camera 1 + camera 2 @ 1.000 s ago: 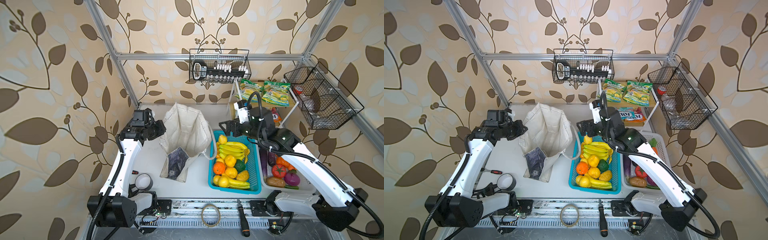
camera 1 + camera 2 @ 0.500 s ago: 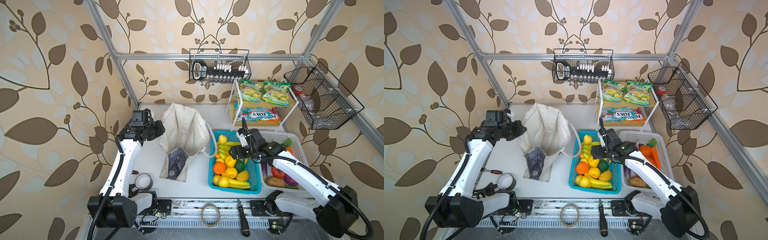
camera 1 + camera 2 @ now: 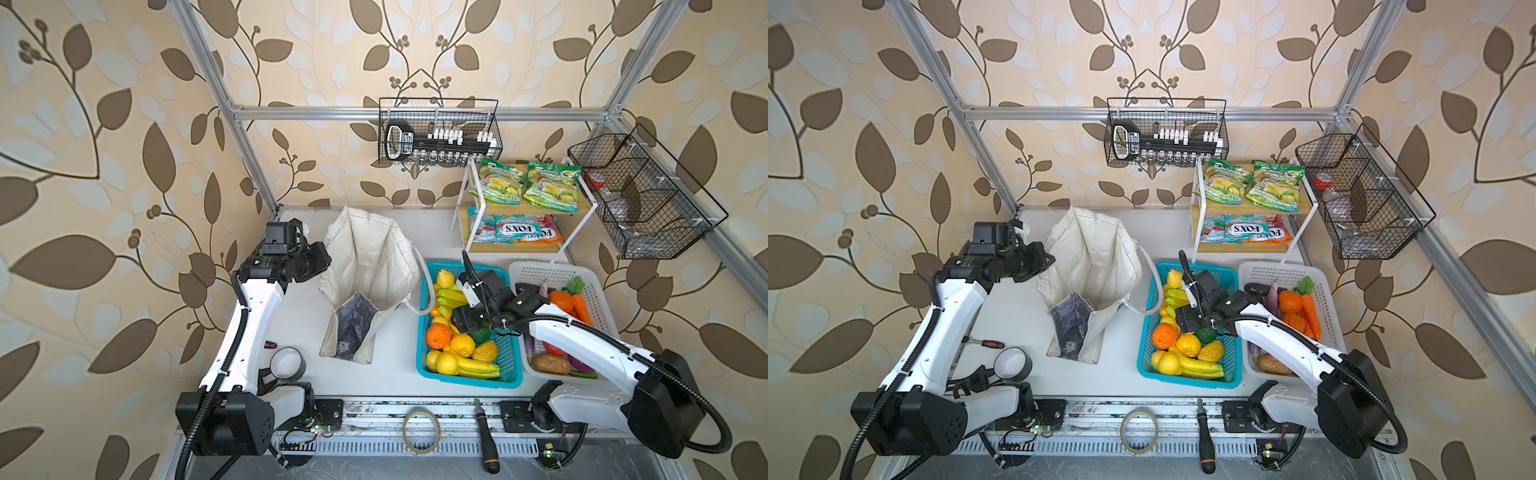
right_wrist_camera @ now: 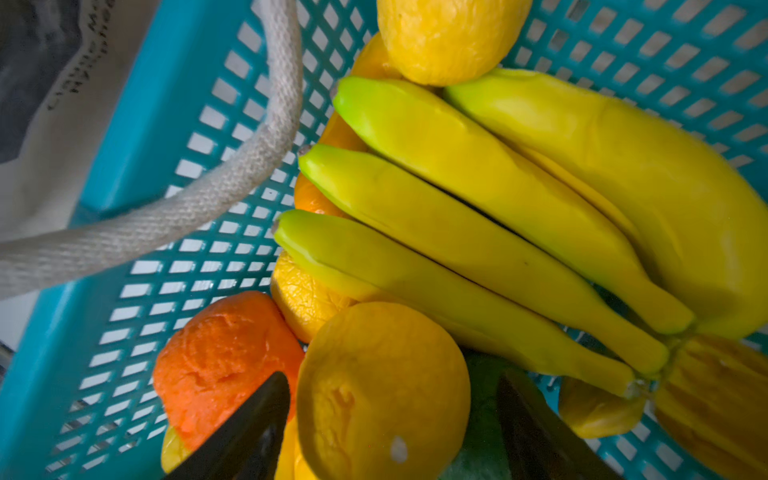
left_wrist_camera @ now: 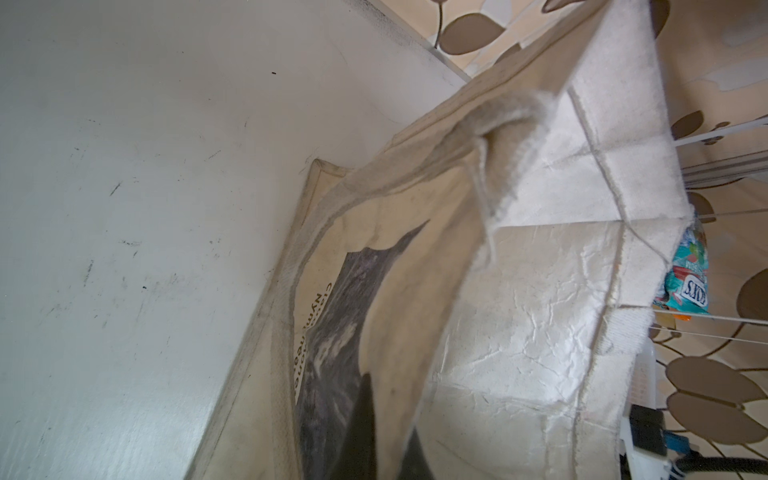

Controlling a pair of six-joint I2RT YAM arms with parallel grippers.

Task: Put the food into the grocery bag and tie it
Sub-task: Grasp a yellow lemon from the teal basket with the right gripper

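Toward the near edge of the tabletop [image 3: 299, 324], right of the middle, stood the blue basket [image 3: 465, 380]. The right tool [image 4: 392, 376] hung inside it, its jaws spread to either side of a round yellow fruit [image 4: 382, 407] without plainly gripping it. The orange toy fruit [image 4: 216, 357] lay just beside that one, on the side toward the bag, and the bananas [image 4: 457, 232] lay deeper in the basket. By the right edge the white basket [image 3: 552, 272] held the purple eggplants [image 3: 1271, 296] among other toy vegetables. Left of the blue basket the grocery bag [image 3: 370, 266] stood upright with its mouth open, one strap handle [image 4: 232, 178] draped over the blue basket's rim. The left tool [image 3: 323, 266] met the bag's left rim with its jaws pressed together on the fabric, its fingertips just showing at the bottom edge of the wrist view. In the far right corner a shelf rack [image 3: 511, 248] carried the two green-and-yellow snack packets [image 3: 496, 185] on its upper board and the FOX'S packets [image 3: 523, 228] below.
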